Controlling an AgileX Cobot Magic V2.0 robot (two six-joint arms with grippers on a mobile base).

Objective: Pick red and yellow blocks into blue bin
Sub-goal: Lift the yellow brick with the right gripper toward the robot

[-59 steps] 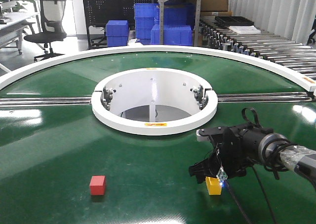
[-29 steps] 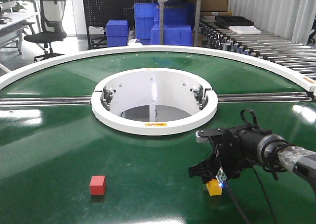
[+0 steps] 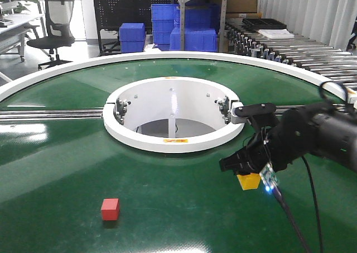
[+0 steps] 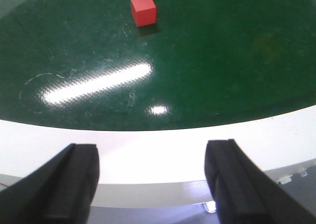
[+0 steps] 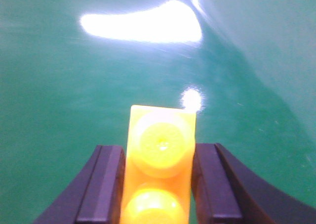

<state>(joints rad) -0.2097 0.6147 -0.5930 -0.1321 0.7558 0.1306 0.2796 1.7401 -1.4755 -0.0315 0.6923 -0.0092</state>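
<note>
My right gripper (image 3: 249, 176) is shut on the yellow brick (image 3: 249, 181) and holds it above the green table, right of the white ring. In the right wrist view the yellow brick (image 5: 159, 164) shows two round studs, clamped between both fingers (image 5: 106, 184). The red cube (image 3: 110, 208) sits on the green surface at the front left; it also shows in the left wrist view (image 4: 143, 10). My left gripper (image 4: 153, 184) is open and empty, over the table's white front rim, well short of the red cube. No blue bin stands on the table.
A white ring (image 3: 174, 135) surrounds the round opening in the middle of the green table (image 3: 67, 169). Metal rails (image 3: 50, 115) run left and right from it. Blue crates (image 3: 167, 18) are stacked on shelves far behind. A roller conveyor (image 3: 301, 46) is at the back right.
My right gripper has lifted the yellow brick off the table and moved it up and to the right. The red cube has not moved.
</note>
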